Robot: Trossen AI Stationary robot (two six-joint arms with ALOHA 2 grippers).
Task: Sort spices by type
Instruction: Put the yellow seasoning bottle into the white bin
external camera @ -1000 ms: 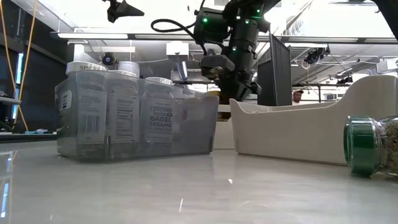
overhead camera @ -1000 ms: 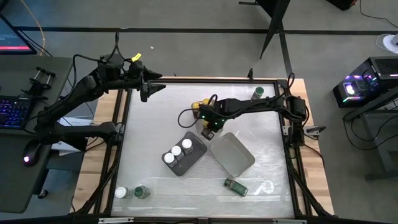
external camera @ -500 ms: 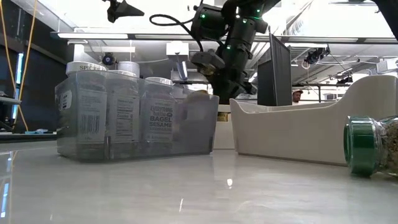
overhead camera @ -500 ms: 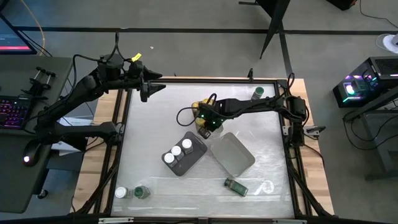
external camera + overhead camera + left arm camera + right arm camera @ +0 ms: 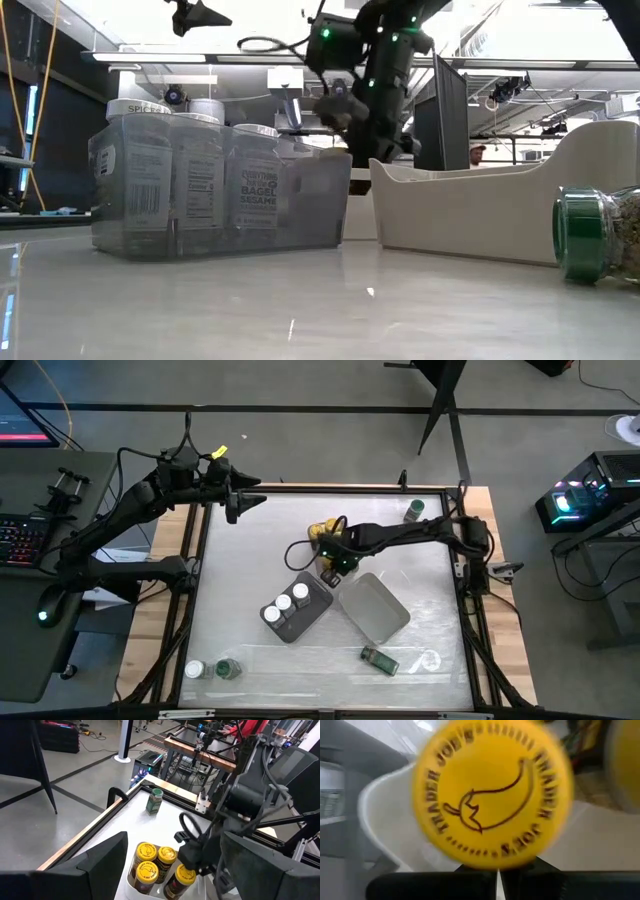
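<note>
Several yellow-lidded spice jars (image 5: 146, 853) stand together in a white tray (image 5: 131, 887) at the table's middle. My right gripper (image 5: 330, 563) hangs over them, shut, its tips at one jar's yellow lid (image 5: 492, 792); that jar (image 5: 183, 876) stands beside the others, leaning a little. Three white-lidded jars (image 5: 284, 604) stand in a grey tray (image 5: 312, 598). My left gripper (image 5: 250, 502) waits open above the table's far left corner, touching nothing. My right gripper's shut fingertips (image 5: 496, 869) lie at the rim of the yellow lid (image 5: 495, 860), coming slanting from above. The lid faces up toward the wrist. The tips themselves cover the meeting place, so I cannot tell whether they touch it.
An empty white tray (image 5: 377, 607) lies right of the grey one. A green-lidded jar (image 5: 415, 510) stands near the far right corner and another (image 5: 380, 659) lies on its side near the front. A white-lidded jar (image 5: 194, 670) and a green-lidded jar (image 5: 228, 668) sit at the near left.
My right gripper has shifted a little toward the table's left above the yellow-lidded jars, and its wrist has tipped. The left arm has kept still.
</note>
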